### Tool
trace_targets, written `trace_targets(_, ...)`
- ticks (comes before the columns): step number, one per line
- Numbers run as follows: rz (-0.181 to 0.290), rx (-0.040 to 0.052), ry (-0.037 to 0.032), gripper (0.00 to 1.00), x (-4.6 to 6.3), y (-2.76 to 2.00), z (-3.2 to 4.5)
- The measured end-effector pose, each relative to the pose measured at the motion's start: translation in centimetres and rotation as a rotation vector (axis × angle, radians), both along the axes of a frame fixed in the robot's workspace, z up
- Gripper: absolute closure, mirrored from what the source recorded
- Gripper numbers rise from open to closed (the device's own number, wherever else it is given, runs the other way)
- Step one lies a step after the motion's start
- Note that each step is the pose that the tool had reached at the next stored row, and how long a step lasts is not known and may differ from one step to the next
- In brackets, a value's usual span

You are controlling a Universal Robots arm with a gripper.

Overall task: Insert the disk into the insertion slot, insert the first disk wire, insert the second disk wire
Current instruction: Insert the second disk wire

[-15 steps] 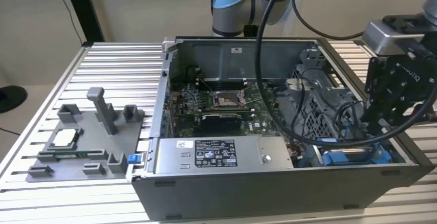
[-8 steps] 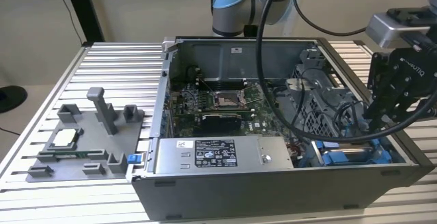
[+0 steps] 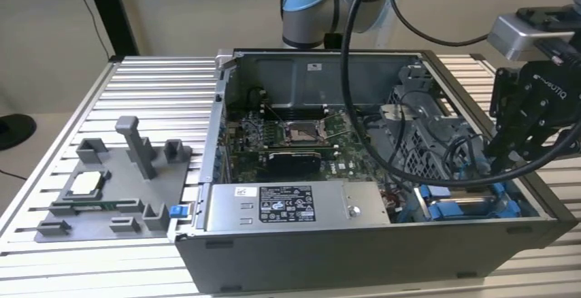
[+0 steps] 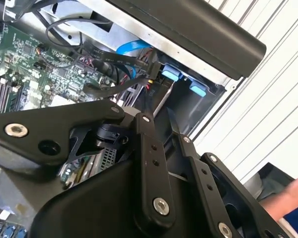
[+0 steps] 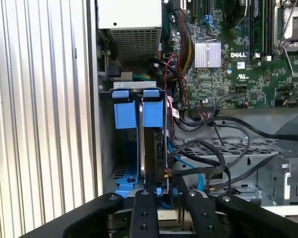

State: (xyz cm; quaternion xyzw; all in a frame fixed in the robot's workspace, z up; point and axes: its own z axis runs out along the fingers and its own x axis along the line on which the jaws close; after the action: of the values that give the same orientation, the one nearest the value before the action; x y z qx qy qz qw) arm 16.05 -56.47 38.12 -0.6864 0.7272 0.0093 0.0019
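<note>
**First:** Grey moulded tray sits at the exterior view's left, on the ribbed table. What stands beside it?

**Second:** The open computer case. A labelled power box runs along its near wall, with the green board behind.

**First:** Where is the disk?

**Second:** The disk stands on edge in its blue frame, in the slot at the case's right corner. In the first wrist view, black cables loop just beside it.

**First:** And the gripper?

**Second:** The gripper hangs just above that corner. Whether it is clamped or released cannot be told.
</note>
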Motion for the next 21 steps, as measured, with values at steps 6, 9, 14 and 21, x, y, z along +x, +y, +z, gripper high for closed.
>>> trace_targets(6,0.0,0.0003,0.0001,1.0,0.0,0.0,0.78)
trace_targets(9,0.0,0.0006,0.0001,1.0,0.0,-0.01,0.88)
trace_targets(14,0.0,0.0004,0.0001,1.0,0.0,0.0,0.9)
trace_targets(21,0.0,0.0004,0.0001,1.0,1.0,0.0,0.91)
